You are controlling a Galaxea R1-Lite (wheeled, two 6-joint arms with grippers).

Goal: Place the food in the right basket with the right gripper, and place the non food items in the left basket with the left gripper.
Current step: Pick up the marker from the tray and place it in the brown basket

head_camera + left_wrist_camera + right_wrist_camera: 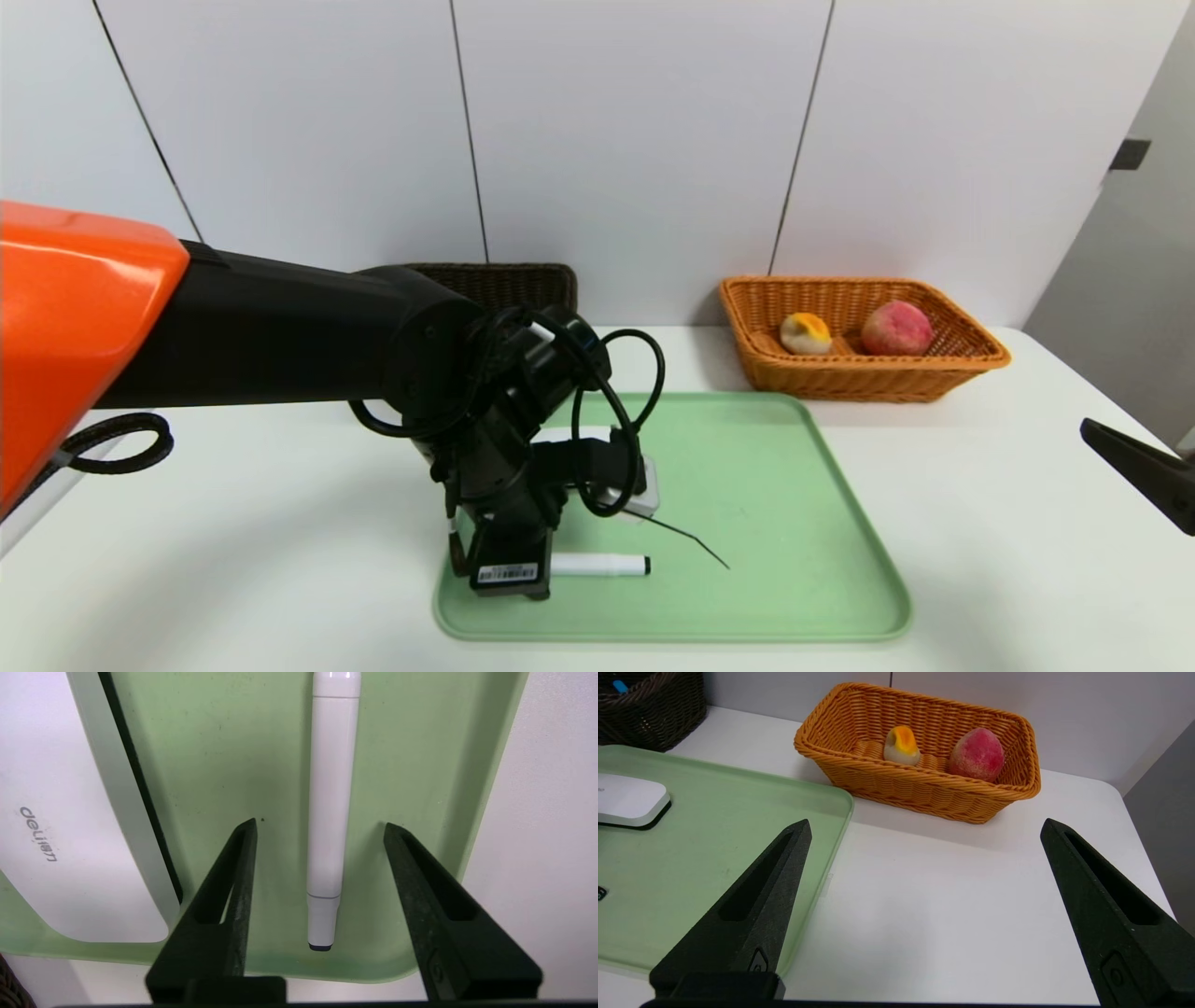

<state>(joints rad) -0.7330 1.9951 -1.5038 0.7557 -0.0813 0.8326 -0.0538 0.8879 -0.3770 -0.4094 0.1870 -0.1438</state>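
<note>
The slim white marker with a black end (pixel 331 798) is laid near the front-left corner of the pale green plastic tray (pixel 747 523), framed untouched between the partly spread jaws of the black left gripper (pixel 321 826). By the bench's right edge, the black right gripper (pixel 927 821) is parked, wide open and empty.

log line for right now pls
left tool: open astride white marker | right tool: open, parked | peach, bun: orange basket
</note>
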